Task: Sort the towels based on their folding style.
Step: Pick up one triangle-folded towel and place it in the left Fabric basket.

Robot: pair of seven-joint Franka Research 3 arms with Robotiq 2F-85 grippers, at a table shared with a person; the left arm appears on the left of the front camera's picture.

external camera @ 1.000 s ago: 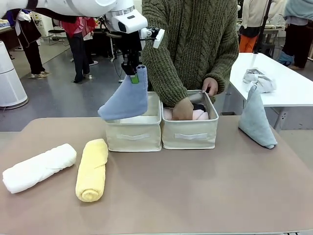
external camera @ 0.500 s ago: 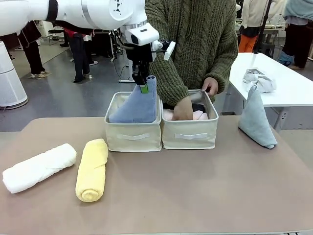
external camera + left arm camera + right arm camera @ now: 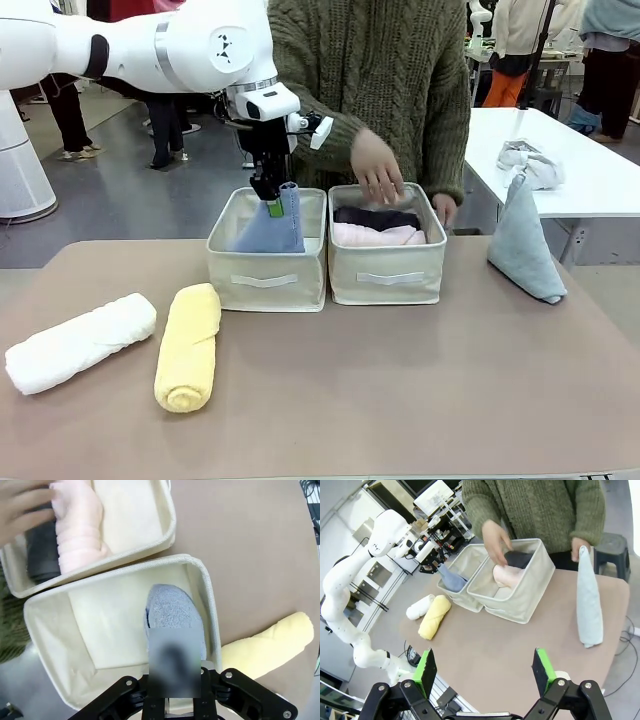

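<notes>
— Brown tabletop (image 3: 400,400) on my front feed, grey hall floor (image 3: 120,200) behind it, and a person (image 3: 400,100) in an olive cable-knit sweater (image 3: 330,60) at the far side. I'll take the left cream fabric box (image 3: 265,280) as my marker.

— Fine. Left arm?

— My left gripper (image 3: 273,207) hangs straight over that box, fingers pinched tight on the tip of the periwinkle-blue terry cone towel (image 3: 268,232). The cone's body sits down inside the box, close to its near wall. Whether its base rests on the box floor I can't quite say. The cone hides it from my wrist camera, and the box wall hides it from the front.

— And the right?

— My right gripper (image 3: 484,671) is up over the near side of the table, well apart from the box. Its green pads are spread wide with nothing between them.

— The other towels?

— Right up against the box's right side is a second cream fabric box (image 3: 388,280). It holds the pink terry roll (image 3: 378,235) on my side and the dark grey terry roll (image 3: 375,215) behind it. The person's hand (image 3: 375,168) hovers above those two, not touching them as far as I can see. In front of my marker box and to its left lies the yellow terry roll (image 3: 188,345). The white terry roll (image 3: 80,342) lies further left again, near it. Well to the right, past the second box, the pale grey-teal terry cone (image 3: 524,245) stands upright on the table.
</notes>
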